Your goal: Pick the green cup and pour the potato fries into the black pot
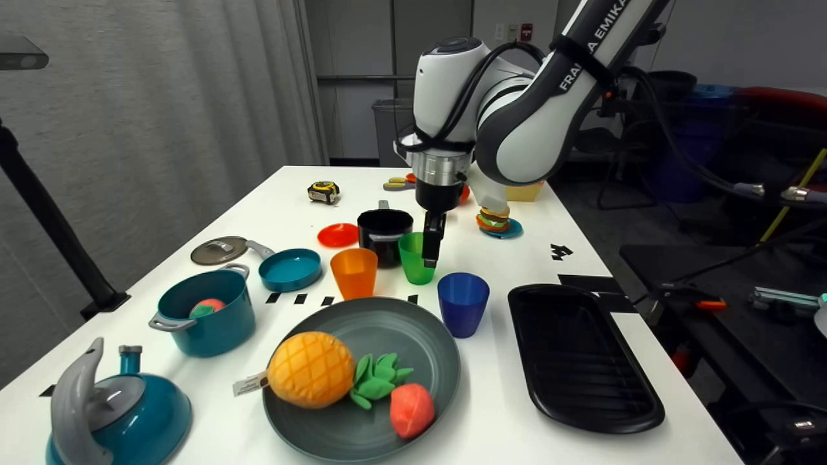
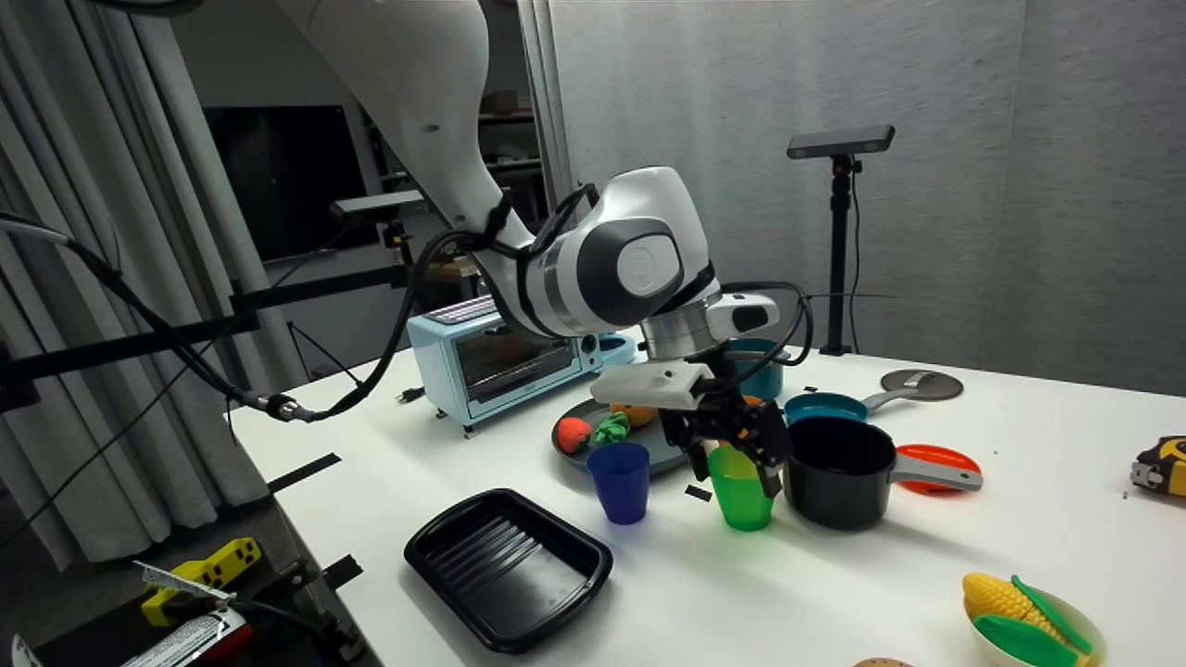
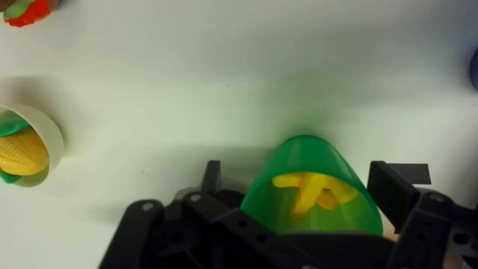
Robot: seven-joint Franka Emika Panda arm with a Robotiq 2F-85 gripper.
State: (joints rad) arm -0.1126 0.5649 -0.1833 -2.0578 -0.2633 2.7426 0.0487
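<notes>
Gripper (image 3: pixel 297 178) at the green cup (image 3: pixel 310 153): fingers (image 3: pixel 392 194) spread wider than the cup, at 9 and 3 o'clock of it in the wrist view. A gap shows on the 9 o'clock side; contact on the 3 o'clock side cannot be told; nothing is held. Cup is upright on the table (image 2: pixel 788 602), yellow potato fries (image 3: pixel 308 196) inside; its rim at 6 o'clock is masked by the gripper body in the wrist view. Black pot (image 2: pixel 834 500) sits just beside it, at 3 o'clock from the cup in an exterior view; interior too dark to make out. Writing: the arm (image 1: pixel 543 139) is lettered "FRA", then a black strap (image 1: pixel 585 61) covers a part, then "A EMIKA". Print on the white tag (image 1: pixel 251 384) of the pineapple (image 1: pixel 311 369) is too small to read, as are markings on the tape measure (image 1: pixel 323 192), 10 o'clock from the pot. A white label (image 2: pixel 190 639) at 8 o'clock of an exterior view is illegible. Cut off: kettle (image 1: pixel 152 413), at 8 o'clock of an exterior view; in the wrist view, clock centred on the green cup, white bowl (image 3: pixel 56 142) with corn (image 3: pixel 24 151) between 9 and 10, toy burger (image 3: pixel 28 13) at 10, blue cup (image 3: pixel 474 71) a sliver at 2.
</notes>
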